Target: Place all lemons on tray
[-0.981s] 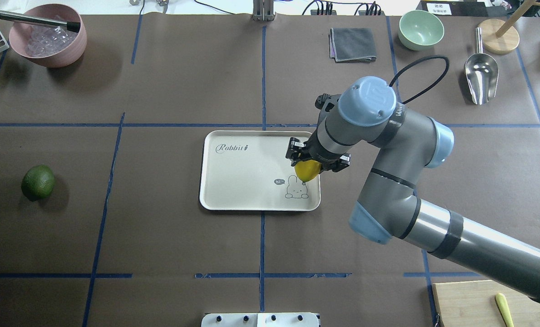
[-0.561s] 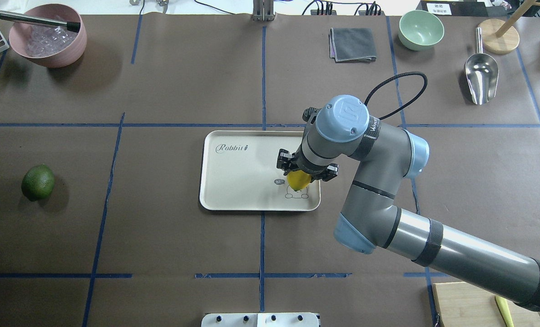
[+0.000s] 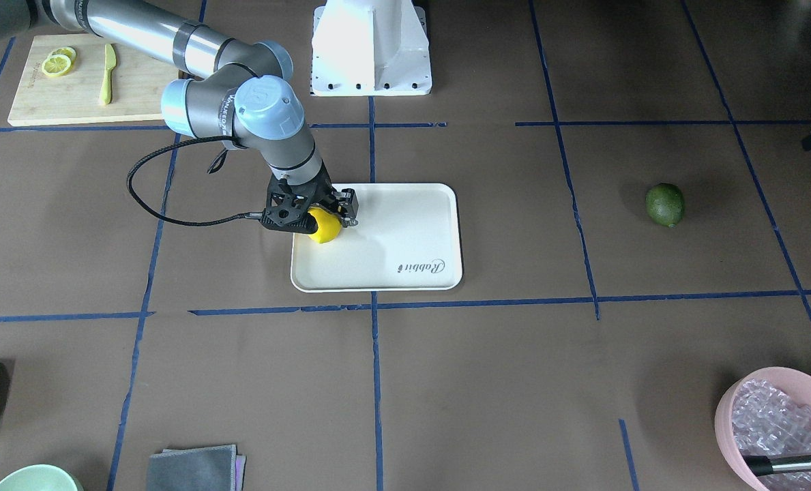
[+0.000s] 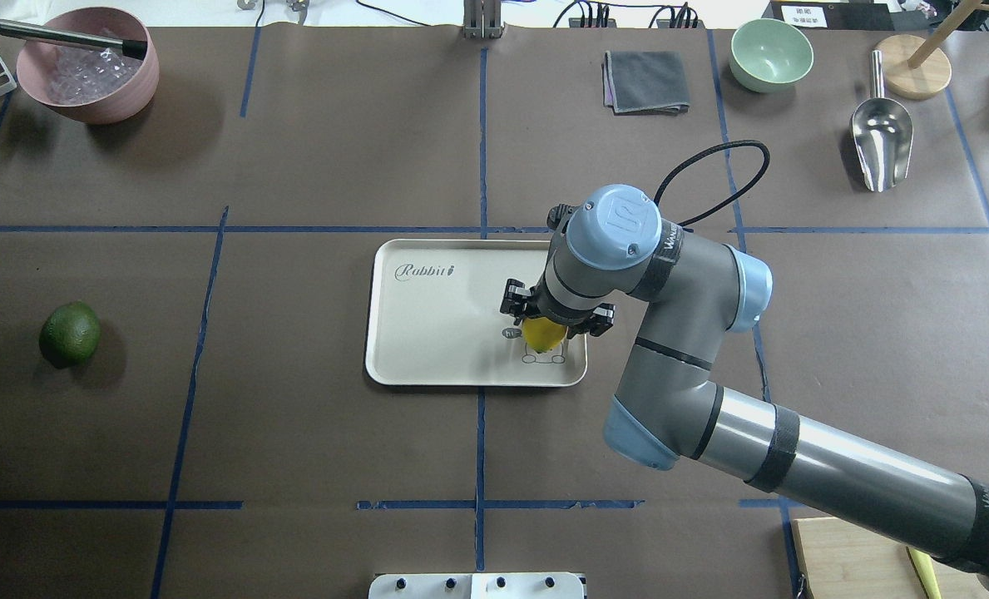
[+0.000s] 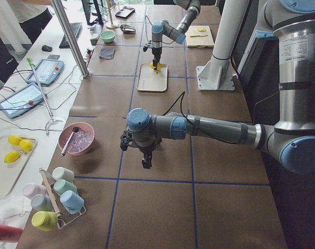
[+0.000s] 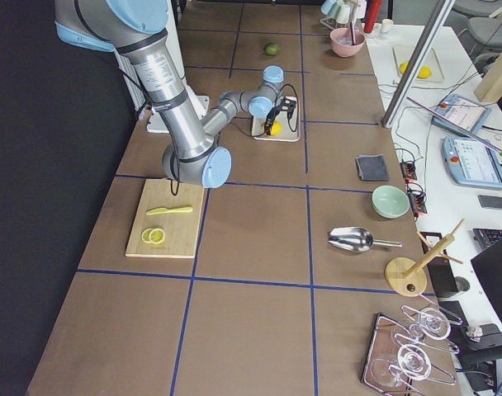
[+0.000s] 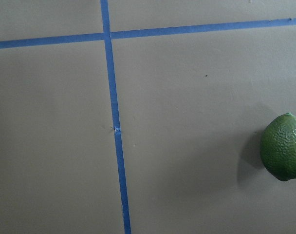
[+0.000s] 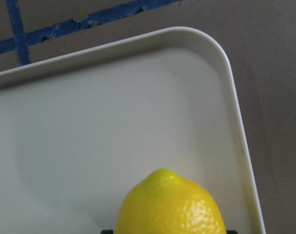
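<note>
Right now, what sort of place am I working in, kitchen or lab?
Probably a robotics lab with kitchen props: a blue tape grid on the paper-covered table, teach pendants beside it, and a cutting board with lemon slices.

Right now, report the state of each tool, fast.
Left tool: open and empty, above the table.
Right tool: opening to release the yellow lemon, over the tray.

One yellow lemon (image 4: 543,334), one green lemon (image 4: 69,334), one tray (image 4: 436,316), two bowls (image 4: 140,91) (image 4: 771,54), one cloth (image 4: 645,81)
</note>
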